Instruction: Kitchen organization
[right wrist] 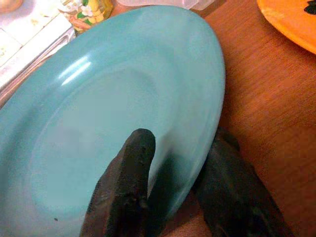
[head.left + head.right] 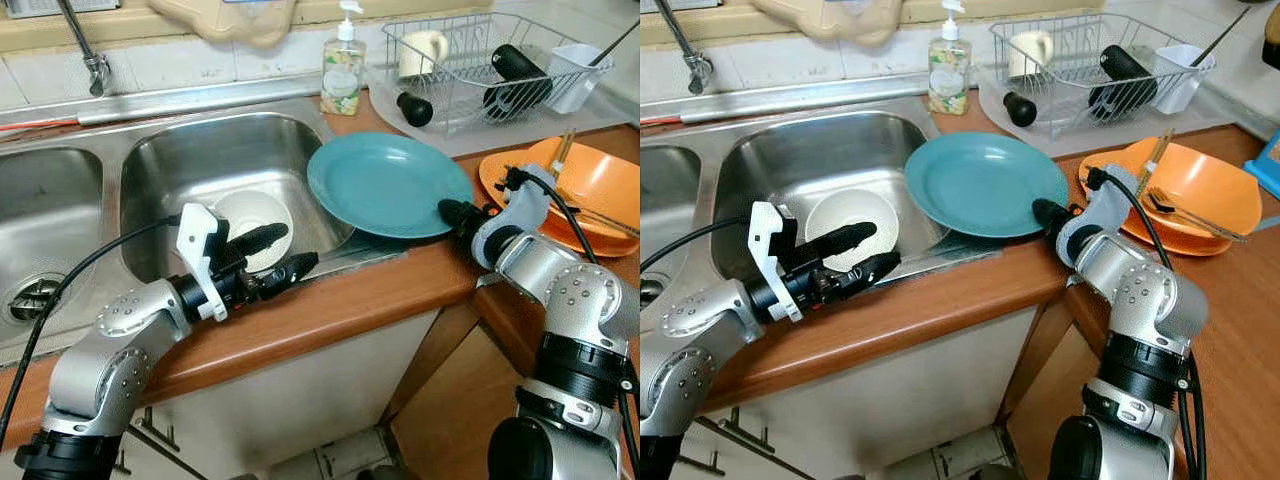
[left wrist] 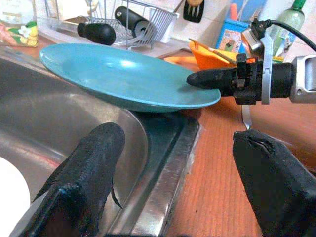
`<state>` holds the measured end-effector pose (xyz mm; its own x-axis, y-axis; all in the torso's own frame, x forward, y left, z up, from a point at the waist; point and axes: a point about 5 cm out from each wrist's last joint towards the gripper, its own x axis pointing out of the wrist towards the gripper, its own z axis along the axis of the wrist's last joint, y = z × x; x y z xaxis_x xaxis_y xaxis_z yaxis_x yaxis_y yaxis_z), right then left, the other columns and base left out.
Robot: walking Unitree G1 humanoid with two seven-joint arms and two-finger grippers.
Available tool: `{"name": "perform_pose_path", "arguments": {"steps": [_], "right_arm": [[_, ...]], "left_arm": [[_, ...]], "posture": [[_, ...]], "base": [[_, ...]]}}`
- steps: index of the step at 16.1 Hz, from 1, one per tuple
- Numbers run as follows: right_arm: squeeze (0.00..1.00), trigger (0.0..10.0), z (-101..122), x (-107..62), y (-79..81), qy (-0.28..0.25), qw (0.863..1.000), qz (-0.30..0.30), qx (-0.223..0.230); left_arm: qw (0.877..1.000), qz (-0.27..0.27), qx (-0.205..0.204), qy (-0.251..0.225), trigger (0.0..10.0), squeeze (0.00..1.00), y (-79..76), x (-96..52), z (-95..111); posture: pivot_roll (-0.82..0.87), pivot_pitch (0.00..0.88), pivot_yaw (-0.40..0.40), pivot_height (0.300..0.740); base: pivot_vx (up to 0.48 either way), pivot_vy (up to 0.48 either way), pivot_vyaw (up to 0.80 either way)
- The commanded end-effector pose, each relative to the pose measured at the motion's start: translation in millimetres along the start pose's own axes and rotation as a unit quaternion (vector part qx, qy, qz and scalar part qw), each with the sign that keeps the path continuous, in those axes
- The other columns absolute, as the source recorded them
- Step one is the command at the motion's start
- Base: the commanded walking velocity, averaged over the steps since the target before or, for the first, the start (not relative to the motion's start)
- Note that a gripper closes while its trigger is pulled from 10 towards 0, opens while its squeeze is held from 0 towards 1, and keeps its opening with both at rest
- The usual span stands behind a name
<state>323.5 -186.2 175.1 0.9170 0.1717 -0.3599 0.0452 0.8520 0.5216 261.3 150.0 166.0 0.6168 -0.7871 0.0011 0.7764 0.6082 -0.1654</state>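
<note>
A teal plate (image 2: 385, 185) lies tilted, half on the wooden counter and half over the rim of the steel sink (image 2: 160, 150). My right gripper (image 2: 455, 213) is shut on the plate's near right rim, one finger (image 1: 126, 187) on top and the other underneath. My left gripper (image 2: 275, 255) is open over the sink's front edge, with nothing between its fingers (image 3: 84, 182). It points toward the plate from the left. A white bowl (image 2: 245, 215) sits in the sink basin just behind the left gripper.
An orange bowl (image 2: 600, 185) holding chopsticks and a fork sits right of the plate. Behind stand a wire dish rack (image 2: 480, 60) with a mug and black-handled items, and a soap bottle (image 2: 343, 70). A second basin (image 2: 40, 220) lies at the left.
</note>
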Motion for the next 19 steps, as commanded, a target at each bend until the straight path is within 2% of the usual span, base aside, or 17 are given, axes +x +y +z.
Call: {"name": "perform_pose_path", "arguments": {"steps": [1,4,9,10,13,14,18,19], "right_arm": [[0.0,0.0,2,0.6,3.6,-0.001,1.0,0.008,0.002],[0.0,0.0,1,1.2,0.6,0.001,1.0,-0.001,0.005],[0.0,0.0,10,0.5,2.6,-0.025,0.999,-0.003,0.021],[0.0,0.0,15,-0.1,5.7,-0.037,0.999,0.005,0.026],[0.0,0.0,22,-1.6,13.1,-0.057,0.997,0.029,0.034],[0.0,0.0,28,-4.2,21.6,-0.075,0.994,0.061,0.049],[0.0,0.0,38,-13.4,41.8,-0.109,0.979,0.149,0.084],[0.0,0.0,39,-15.9,45.9,-0.113,0.975,0.17,0.093]], "left_arm": [[1.0,-0.011,0.006,-0.005,10.0,0.0,-3.3,2.2,5],[1.0,-0.006,0.004,-0.004,10.0,0.0,-2.1,3.9,4],[0.998,0.047,-0.028,-0.013,10.0,0.0,11.7,9.6,5],[0.997,0.057,-0.044,-0.026,10.0,1.0,15.5,13.1,7],[0.996,0.07,-0.044,-0.034,10.0,1.0,20.5,18.6,10],[0.994,0.086,-0.051,-0.041,10.0,0.0,26.9,21.8,11],[0.981,0.086,-0.14,-0.105,10.0,0.0,39.0,24.4,17],[0.979,0.085,-0.153,-0.108,10.0,0.0,40.9,25.2,16]], "posture": [[-0.12,0.0,-0.023,0.74],[-0.12,0.0,-0.02,0.74],[-0.12,0.0,-0.013,0.74],[-0.12,0.0,-0.013,0.74],[-0.12,0.0,-0.006,0.74],[-0.12,0.0,0.001,0.74],[-0.12,0.0,0.014,0.74],[-0.12,0.0,0.016,0.74]], "base": [[0.0,0.0,0.0],[0.0,0.0,0.0],[0.0,0.0,0.0],[0.0,0.0,0.0],[0.0,0.0,0.0],[0.0,0.0,0.0],[0.0,0.0,0.0],[0.0,0.0,0.0]]}}
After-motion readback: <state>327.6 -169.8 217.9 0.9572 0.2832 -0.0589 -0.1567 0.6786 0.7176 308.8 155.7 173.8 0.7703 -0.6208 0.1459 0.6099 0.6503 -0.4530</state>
